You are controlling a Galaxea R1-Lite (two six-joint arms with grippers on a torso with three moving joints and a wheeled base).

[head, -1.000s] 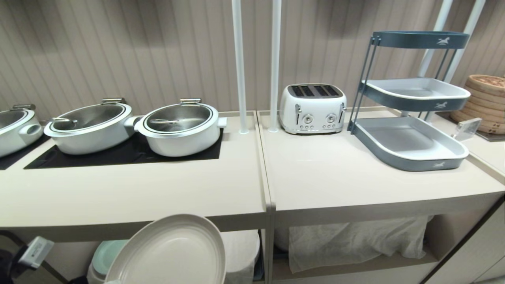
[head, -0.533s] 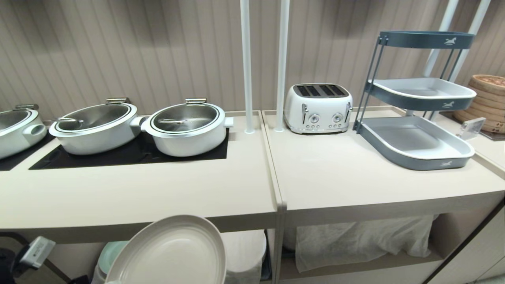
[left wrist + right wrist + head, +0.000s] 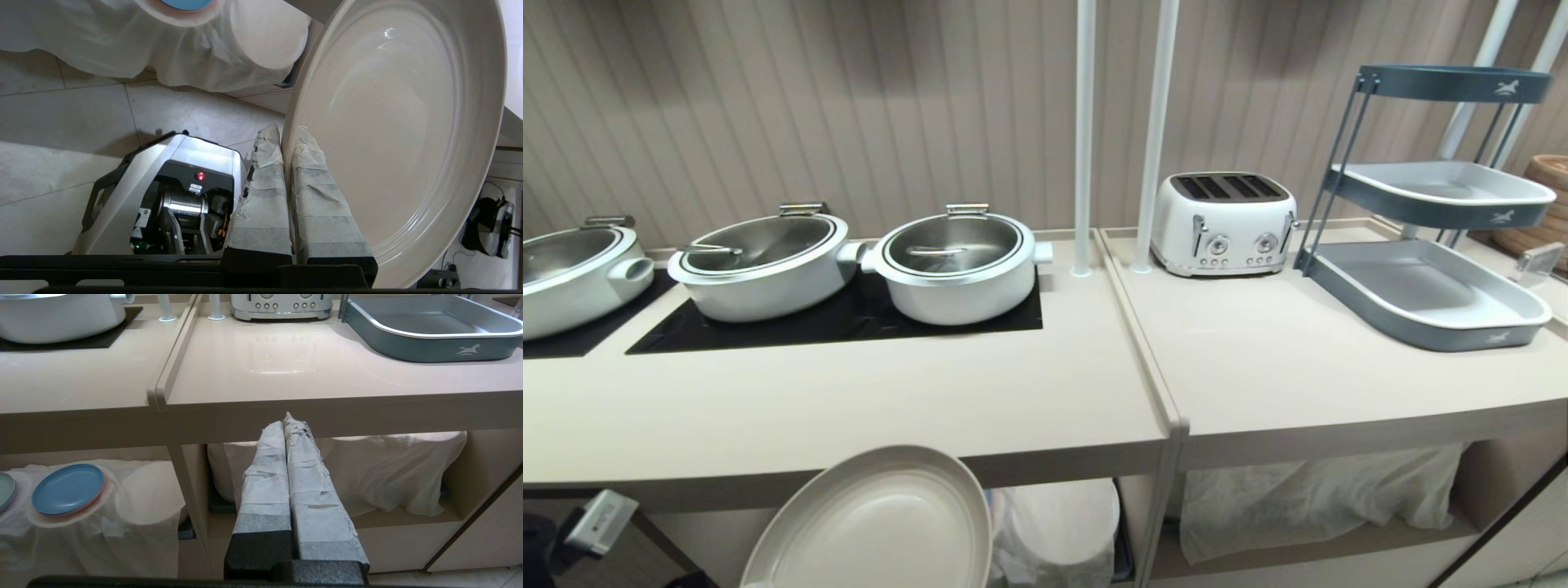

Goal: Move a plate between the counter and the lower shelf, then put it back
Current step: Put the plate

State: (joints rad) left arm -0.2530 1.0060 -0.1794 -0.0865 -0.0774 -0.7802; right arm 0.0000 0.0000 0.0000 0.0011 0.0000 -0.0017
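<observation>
The cream-beige plate [image 3: 874,523] hangs tilted in front of the counter [image 3: 890,408], below its front edge. In the left wrist view my left gripper [image 3: 286,134] is shut on the rim of the plate [image 3: 400,122], one taped finger on each side. The left gripper itself does not show in the head view. My right gripper [image 3: 286,420] is shut and empty, parked level in front of the counter's edge [image 3: 327,412]. It faces the lower shelf [image 3: 408,516], where white cloth [image 3: 392,473] drapes over stacks.
Three white pots [image 3: 956,265] sit on the black cooktop at the back left. A white toaster [image 3: 1223,222], two white poles [image 3: 1085,139] and a grey-blue tray rack [image 3: 1429,294] stand further right. A blue plate [image 3: 67,488] lies on cloth in the left cubby.
The whole head view has shifted to the right, so the camera has moved left along the counter. The plate keeps its place in the picture, still in the left gripper.
</observation>
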